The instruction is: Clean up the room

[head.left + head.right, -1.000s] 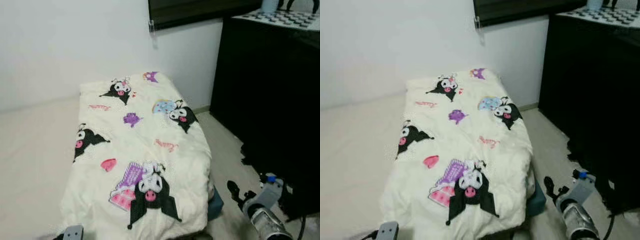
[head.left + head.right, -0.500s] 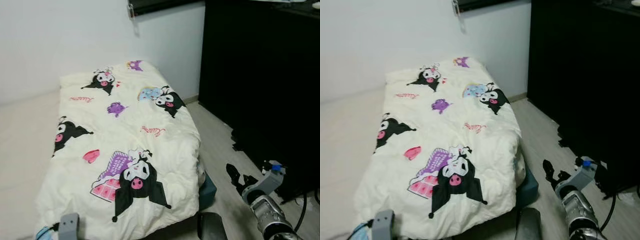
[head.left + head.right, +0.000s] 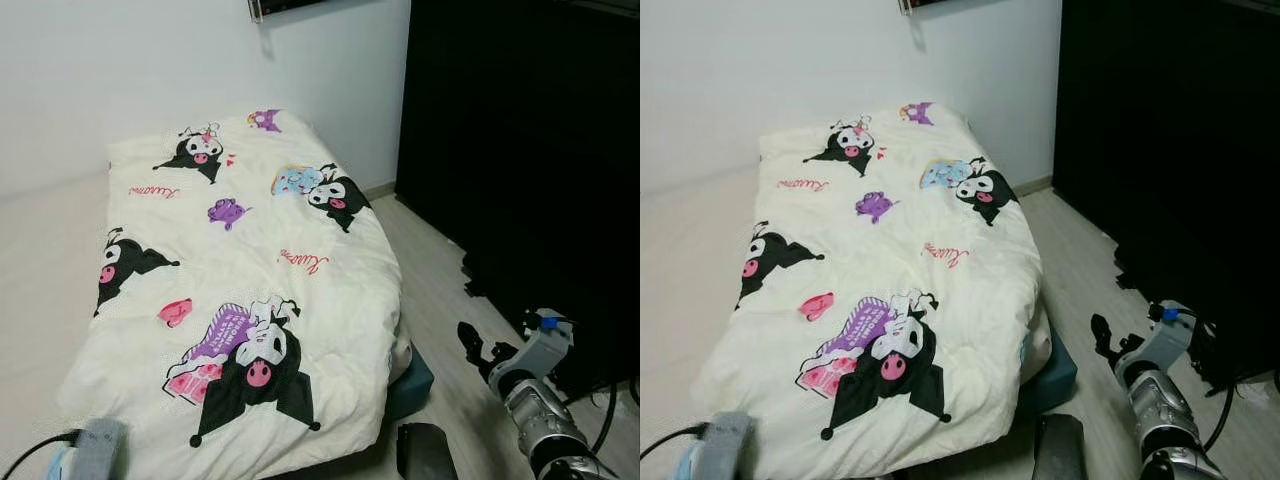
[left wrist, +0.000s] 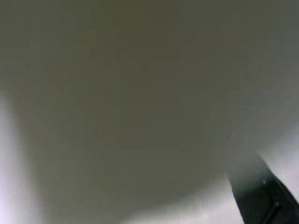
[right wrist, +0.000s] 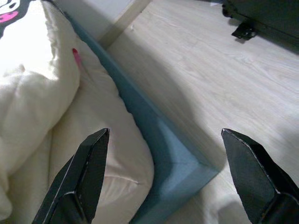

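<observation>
Right gripper [image 5: 166, 179] fingers spread wide, holding nothing — low over the wood floor [image 3: 450, 290] by the blue mattress corner [image 5: 180, 163]. Left gripper: can't tell. Cartoon-print quilt [image 3: 240, 290] lies on the mattress; black cabinet [image 3: 520, 150] beyond.

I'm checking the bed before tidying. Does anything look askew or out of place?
The cartoon-print quilt stops short of the blue mattress corner, and a dark flat object lies on the floor by it. The right gripper hovers open there.
</observation>
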You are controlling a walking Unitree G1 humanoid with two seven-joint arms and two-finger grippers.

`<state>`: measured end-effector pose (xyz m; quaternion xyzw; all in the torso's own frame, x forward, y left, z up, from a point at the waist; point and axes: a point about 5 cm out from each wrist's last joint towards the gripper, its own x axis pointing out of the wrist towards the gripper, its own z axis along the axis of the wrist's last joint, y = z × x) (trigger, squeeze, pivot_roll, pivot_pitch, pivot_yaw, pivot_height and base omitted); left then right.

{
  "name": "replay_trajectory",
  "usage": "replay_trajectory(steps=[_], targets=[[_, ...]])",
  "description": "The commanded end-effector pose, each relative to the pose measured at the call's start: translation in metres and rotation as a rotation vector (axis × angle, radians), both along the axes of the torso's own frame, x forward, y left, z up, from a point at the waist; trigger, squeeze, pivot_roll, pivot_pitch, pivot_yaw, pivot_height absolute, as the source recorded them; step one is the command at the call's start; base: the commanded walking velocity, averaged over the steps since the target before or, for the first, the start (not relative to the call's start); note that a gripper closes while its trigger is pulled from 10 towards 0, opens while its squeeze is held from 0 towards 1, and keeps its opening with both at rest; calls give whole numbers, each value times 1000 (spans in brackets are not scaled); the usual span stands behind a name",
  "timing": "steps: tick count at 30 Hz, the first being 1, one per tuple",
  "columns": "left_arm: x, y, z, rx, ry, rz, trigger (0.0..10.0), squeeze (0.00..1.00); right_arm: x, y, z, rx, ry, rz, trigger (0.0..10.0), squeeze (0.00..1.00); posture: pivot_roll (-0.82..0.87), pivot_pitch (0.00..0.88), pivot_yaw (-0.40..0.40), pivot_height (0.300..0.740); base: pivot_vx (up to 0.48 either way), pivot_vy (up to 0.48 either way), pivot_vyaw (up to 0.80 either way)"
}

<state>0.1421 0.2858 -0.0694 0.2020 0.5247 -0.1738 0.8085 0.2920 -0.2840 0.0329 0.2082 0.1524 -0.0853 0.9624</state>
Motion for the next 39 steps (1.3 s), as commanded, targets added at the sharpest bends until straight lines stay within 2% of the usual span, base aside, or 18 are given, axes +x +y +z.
replay_trajectory(steps=[1,3,4,5,6,9,11,12,14,17,18,21,23,27,29,31,37,39], targets=[[-7,3,0,2,64,-99,10000,0,0,4,-2,-1,9,9,10000,0,-156,54,117,548,0,0,0],[-17,-9,2,-177,186,-326,10000,0,0,4,-2,-4,9,9,10000,0,-153,57,115,548,0,0,0],[-17,-9,2,-177,186,-326,10000,0,0,4,-2,-4,9,9,10000,0,-153,57,115,548,0,0,0],[-19,-16,7,-286,238,-454,10000,0,0,3,-2,-5,10,9,10000,0,-152,57,115,548,0,0,0],[-19,-16,7,-286,238,-454,10000,0,0,3,-2,-5,10,9,10000,0,-152,57,115,548,0,0,0],[-16,-44,38,-543,279,-764,10000,0,1,2,-1,-10,11,8,10000,0,-154,61,114,548,0,0,0],[-16,-44,38,-543,279,-764,10000,0,1,2,-1,-10,11,8,10000,0,-154,61,114,548,0,0,0],[7,-85,82,-769,88,-845,10000,0,1,1,0,-12,12,7,10000,0,-157,65,112,548,0,0,0],[28,-116,120,-942,-101,-884,10000,0,2,0,1,-14,13,6,10000,0,-157,65,112,548,0,0,0],[53,-142,151,-1061,-311,-873,10000,0,2,0,1,-17,15,7,10000,0,-163,68,110,548,0,0,0],[53,-142,151,-1061,-311,-873,10000,0,2,0,1,-17,15,7,10000,0,-163,68,110,548,0,0,0],[85,-167,181,-1172,-585,-755,10000,0,3,0,2,-18,16,7,10000,0,-167,69,109,548,0,0,0],[104,-177,187,-1174,-720,-637,10000,0,3,0,2,-20,17,7,10000,0,-173,69,109,548,0,0,0],[124,-188,187,-1117,-833,-454,10000,0,4,0,3,-22,16,5,10000,0,-176,69,106,548,0,0,0],[125,-189,189,-1107,-837,-421,10000,0,4,-1,3,-22,16,5,10000,0,-176,69,106,548,0,0,0],[130,-197,182,-948,-882,-371,10000,0,5,-2,6,-34,13,-3,10000,0,-184,71,105,548,0,0,0],[134,-209,166,-810,-877,-296,10000,0,7,-7,10,-47,4,-24,10000,0,-191,72,102,548,0,0,0],[134,-229,139,-580,-852,-326,10000,0,8,-13,15,-61,-4,-45,10000,0,-200,71,100,548,0,0,0]])
